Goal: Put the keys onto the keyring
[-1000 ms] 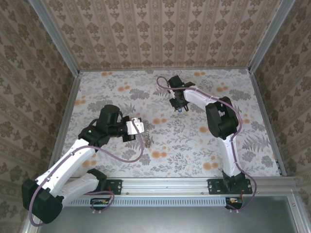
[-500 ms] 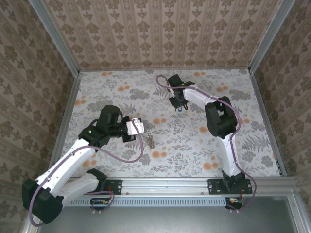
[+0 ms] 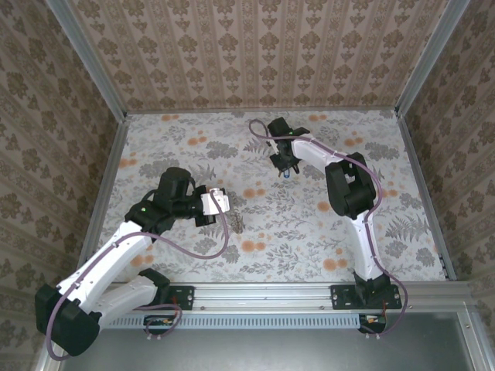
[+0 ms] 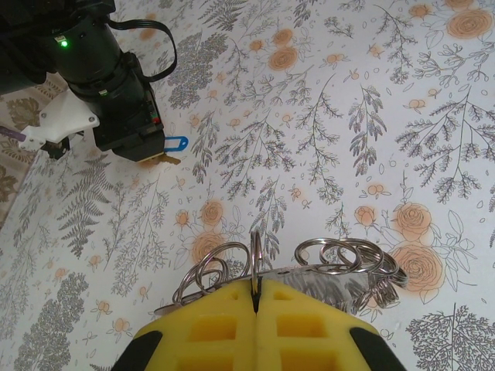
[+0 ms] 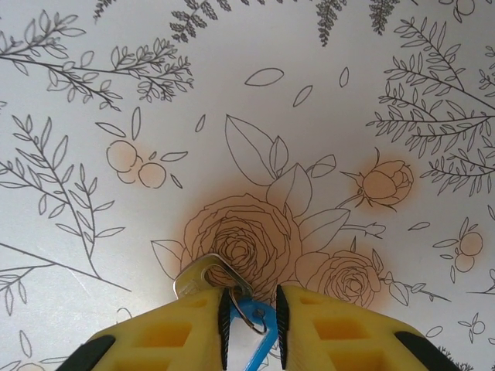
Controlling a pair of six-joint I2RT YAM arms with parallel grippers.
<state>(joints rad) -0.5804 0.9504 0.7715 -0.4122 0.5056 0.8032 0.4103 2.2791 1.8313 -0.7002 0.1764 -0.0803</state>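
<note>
My right gripper (image 5: 251,300) is about to grip the keys (image 5: 261,334) by the blue tag, metal part protruding forward. My left gripper (image 4: 255,292) is clamping the keyring (image 4: 255,246) upright, edge-on.

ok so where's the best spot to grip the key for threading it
Probably the blue tag, pads either side of it, coming from the tag end, as the right gripper does. The tag is the widest part, and the metal key then sticks out free past the fingertips.
</note>
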